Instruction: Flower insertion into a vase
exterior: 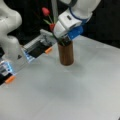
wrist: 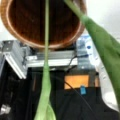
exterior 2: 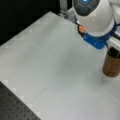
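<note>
Pale grey table [exterior: 75, 95] (matte, faintly gridded) against black backdrop [exterior 2: 20, 15].

The white Franka arm with its blue-trimmed wrist [exterior: 72, 18] reaches down from the two o'clock corner in a front view, tilted toward seven o'clock. Its white gripper [exterior: 63, 40] hangs low beneath the wrist, its fingers hidden from sight.
</note>
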You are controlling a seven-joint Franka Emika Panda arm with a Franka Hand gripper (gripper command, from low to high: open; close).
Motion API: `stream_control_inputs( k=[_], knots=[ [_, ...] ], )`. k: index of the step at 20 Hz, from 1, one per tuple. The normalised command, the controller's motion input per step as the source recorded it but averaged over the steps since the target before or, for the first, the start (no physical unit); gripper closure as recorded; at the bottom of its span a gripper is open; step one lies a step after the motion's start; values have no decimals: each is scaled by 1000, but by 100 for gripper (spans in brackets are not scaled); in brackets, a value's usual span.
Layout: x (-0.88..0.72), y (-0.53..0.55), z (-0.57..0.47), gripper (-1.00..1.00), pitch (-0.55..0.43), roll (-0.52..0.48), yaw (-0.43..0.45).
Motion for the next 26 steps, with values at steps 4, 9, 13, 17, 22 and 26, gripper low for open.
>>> stream_control_inputs(
  k=[4,9,13,17,22,26],
  knots=[
    [-9,-163,136,-100,-648,-399,119],
    [233,-333,154,-100,-354,-146,61],
    [375,-377,133,-100,-150,-15,114],
    [472,-496,170,-100,-135,68,184],
    [358,-445,93,-100,-135,129,179],
    [178,-321,-5,-100,-52,177,115]
  ],
)
